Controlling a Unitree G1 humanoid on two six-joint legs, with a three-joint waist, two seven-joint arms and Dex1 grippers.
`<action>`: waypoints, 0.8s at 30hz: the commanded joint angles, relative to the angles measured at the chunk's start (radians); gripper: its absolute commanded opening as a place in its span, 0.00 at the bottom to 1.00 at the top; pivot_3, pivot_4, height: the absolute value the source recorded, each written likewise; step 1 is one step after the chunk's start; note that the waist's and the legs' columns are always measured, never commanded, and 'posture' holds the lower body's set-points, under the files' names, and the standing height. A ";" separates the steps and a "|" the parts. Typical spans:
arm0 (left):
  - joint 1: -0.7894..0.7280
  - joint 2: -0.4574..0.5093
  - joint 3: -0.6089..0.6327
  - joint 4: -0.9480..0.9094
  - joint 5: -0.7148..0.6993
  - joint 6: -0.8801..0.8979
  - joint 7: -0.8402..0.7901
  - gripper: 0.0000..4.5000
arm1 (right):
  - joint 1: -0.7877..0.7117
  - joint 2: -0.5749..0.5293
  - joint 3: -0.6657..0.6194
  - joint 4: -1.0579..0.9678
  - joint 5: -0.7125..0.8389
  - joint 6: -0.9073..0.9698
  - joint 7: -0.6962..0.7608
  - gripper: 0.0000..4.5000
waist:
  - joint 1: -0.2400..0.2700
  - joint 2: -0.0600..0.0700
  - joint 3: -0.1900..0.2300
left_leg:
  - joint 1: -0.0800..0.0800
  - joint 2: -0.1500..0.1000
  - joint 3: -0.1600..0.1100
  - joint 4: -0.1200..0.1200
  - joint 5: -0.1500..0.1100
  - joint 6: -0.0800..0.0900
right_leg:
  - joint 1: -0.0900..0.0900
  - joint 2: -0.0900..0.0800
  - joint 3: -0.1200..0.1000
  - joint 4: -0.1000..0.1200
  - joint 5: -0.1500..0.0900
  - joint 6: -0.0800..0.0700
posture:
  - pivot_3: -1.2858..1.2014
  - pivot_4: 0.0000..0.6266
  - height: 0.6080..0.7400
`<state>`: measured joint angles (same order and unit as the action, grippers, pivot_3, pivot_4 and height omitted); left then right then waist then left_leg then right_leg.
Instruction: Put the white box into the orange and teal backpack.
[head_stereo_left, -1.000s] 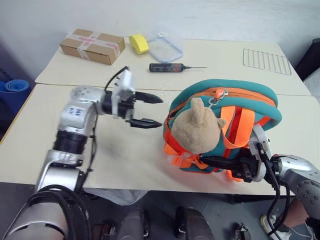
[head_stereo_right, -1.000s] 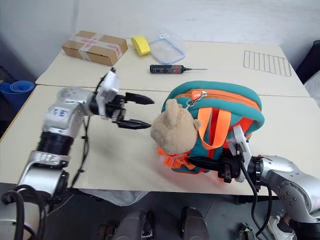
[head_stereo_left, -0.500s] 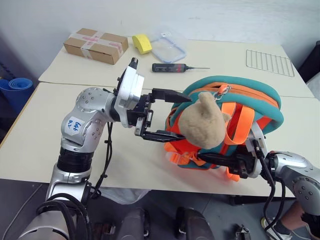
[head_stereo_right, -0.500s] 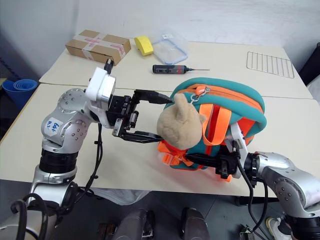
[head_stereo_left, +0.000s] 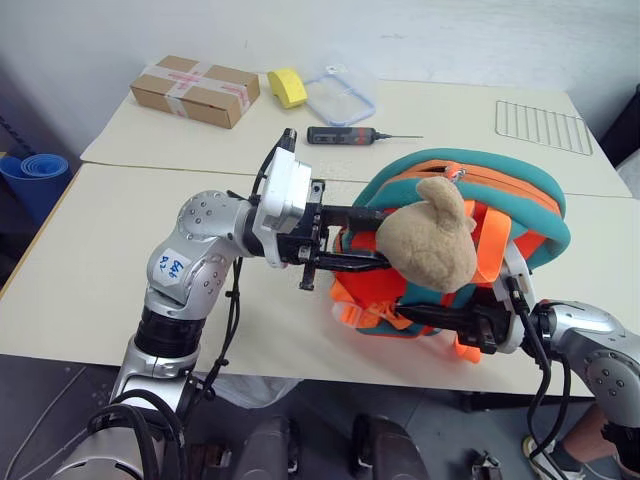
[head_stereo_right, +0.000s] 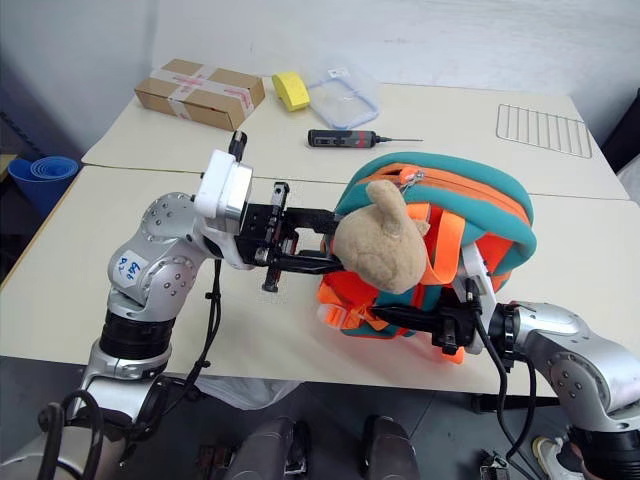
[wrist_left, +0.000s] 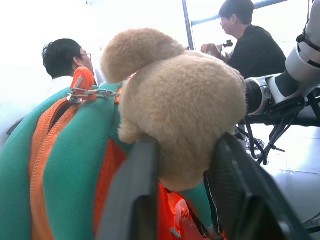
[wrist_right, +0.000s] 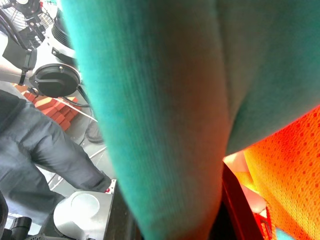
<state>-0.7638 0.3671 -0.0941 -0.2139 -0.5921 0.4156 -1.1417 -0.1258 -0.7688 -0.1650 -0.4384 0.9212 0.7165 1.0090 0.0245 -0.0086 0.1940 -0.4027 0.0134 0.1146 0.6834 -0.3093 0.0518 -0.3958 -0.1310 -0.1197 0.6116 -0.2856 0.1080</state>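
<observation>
Both end effectors grip your orange and teal backpack (head_stereo_left: 480, 200) upright on the desk (head_stereo_left: 80, 300): the left end effector (head_stereo_left: 372, 240) pinches its plush toy (head_stereo_left: 430, 245), the right end effector (head_stereo_left: 425, 318) clamps its lower edge.

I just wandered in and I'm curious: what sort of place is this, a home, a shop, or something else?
Probably a robotics lab or test room. Plain tables hold a mixed set of practice things: a taped cardboard box, a screwdriver and an orange and teal backpack. People sit working in the background.
</observation>
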 joint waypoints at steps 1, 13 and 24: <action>-0.019 0.032 0.056 0.020 -0.022 -0.001 0.013 0.07 | 0.003 0.016 -0.013 -0.009 0.000 -0.021 -0.008 0.02 | 0.000 0.000 0.000 | 0.000 0.000 0.000 0.000 0.000 0.000 | 0.000 0.000 0.000 0.000 0.000 0.000 | 0.52 0.24 1.00; -0.087 0.393 0.106 0.522 0.248 -0.215 -0.054 0.01 | 0.125 0.039 -0.119 -0.034 0.010 -0.059 -0.083 0.02 | -0.001 0.000 0.000 | 0.000 -0.001 0.000 -0.001 0.000 0.000 | -0.001 0.001 -0.009 0.001 0.000 0.000 | 0.52 0.24 1.00; 0.101 0.245 -0.049 0.640 0.413 -0.483 -0.029 0.01 | 0.240 0.065 -0.179 -0.029 0.002 -0.108 -0.096 0.02 | 0.002 0.000 0.000 | 0.000 0.000 0.000 -0.001 -0.001 0.000 | -0.001 -0.003 -0.007 0.001 0.000 0.000 | 0.52 0.24 1.00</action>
<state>-0.6651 0.6075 -0.1442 0.4049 -0.2162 -0.0572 -1.2000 0.1026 -0.7088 -0.3043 -0.4665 0.9206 0.6309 0.9063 0.0261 -0.0084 0.1937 -0.4026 0.0134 0.1149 0.6826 -0.3099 0.0520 -0.3966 -0.1339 -0.1259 0.6122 -0.2856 0.1079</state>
